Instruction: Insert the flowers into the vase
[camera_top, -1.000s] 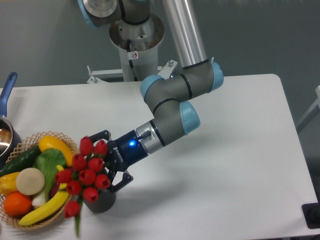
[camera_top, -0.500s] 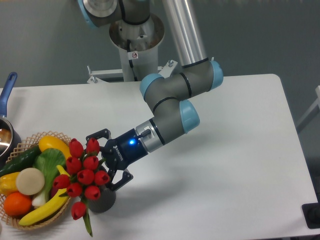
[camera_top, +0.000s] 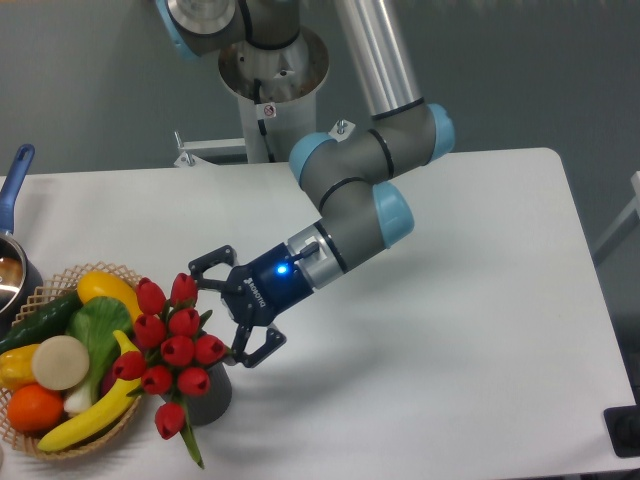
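Observation:
The flowers (camera_top: 172, 345), a bunch of red tulip heads with green leaves, stand in the dark grey vase (camera_top: 208, 397) near the table's front left. The blooms lean left over the basket's edge, and one leaf hangs down in front. The vase's mouth is hidden by the blooms. My gripper (camera_top: 230, 310) is open just right of the bunch, its black fingers spread and holding nothing. The fingertips still reach the edge of the flowers.
A woven wicker basket (camera_top: 130, 425) with a banana, cucumber, orange and other produce sits right beside the vase on the left. A blue-handled pot (camera_top: 14, 190) stands at the left edge. The robot's base (camera_top: 272, 75) rises at the back of the table.
The gripper opened, let go of the flowers and drew back up and to the right. The bunch settled lower into the vase and tilted a little left.

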